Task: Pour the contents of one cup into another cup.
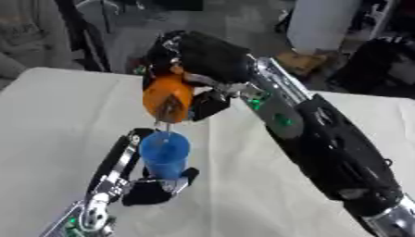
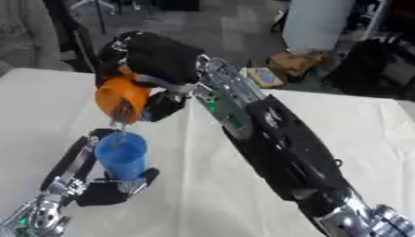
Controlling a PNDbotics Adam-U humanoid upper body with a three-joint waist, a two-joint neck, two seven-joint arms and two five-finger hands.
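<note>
Right arm (image 1: pixel 324 139): bulky glossy black shells, silver forearm section with small green lights. Left arm (image 1: pixel 113 171): slim black and silver links. Each robot hand black: right (image 1: pixel 203 55), left (image 1: pixel 154 192).

A table (image 1: pixel 48 106) covered by a plain off-white cloth (image 2: pixel 210 194) is seen, its far edge set against a cluttered floor; the blue cup (image 1: pixel 165 155) is held above it.

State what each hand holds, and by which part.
The right hand grips the orange cup around its body, tipped mouth-down. The left hand holds the blue cup upright by its lower body, directly beneath.
</note>
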